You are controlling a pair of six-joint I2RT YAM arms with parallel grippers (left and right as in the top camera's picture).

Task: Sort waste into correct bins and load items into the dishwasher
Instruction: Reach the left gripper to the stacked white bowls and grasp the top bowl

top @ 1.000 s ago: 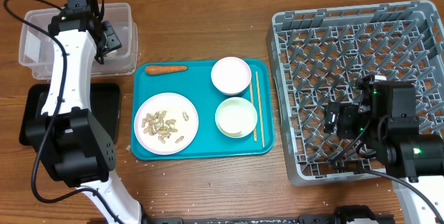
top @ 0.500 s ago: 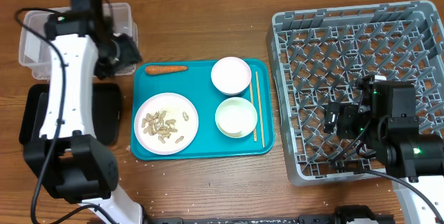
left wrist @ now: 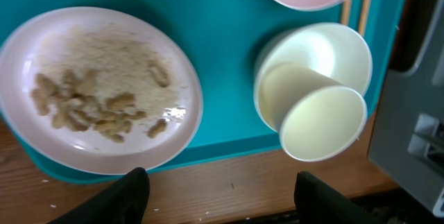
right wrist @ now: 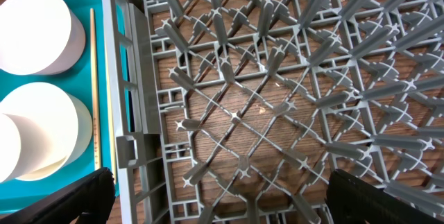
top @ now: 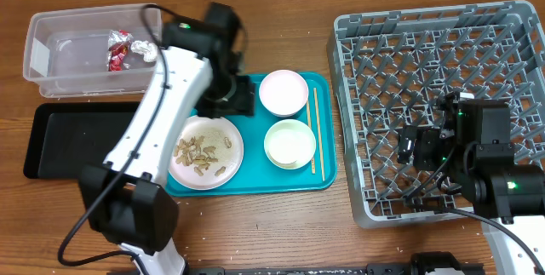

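— What sits on your teal tray [left wrist: 222, 57]?
— One plate [left wrist: 104, 92] of peanut shells [left wrist: 76, 102], one pink bowl [top: 283, 92], one white bowl [top: 289, 143] holding one cup [left wrist: 316, 123], and two chopsticks [top: 313, 130]. The wrappers [top: 123, 49] lie in the clear tub [top: 38, 54]. Your left gripper [left wrist: 225, 196] hangs spread and empty over the plate. Your right gripper [right wrist: 222, 203] gapes above the rack [right wrist: 277, 78].

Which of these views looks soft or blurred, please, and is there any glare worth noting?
Left wrist: whole frame soft, the peanut shells on the plate smeared, a small bright glint near the plate's lower right rim. Right wrist: the dish rack is crisp; only the dark fingertips at the bottom corners are blurred. Overhead: evenly lit, no harsh glare.
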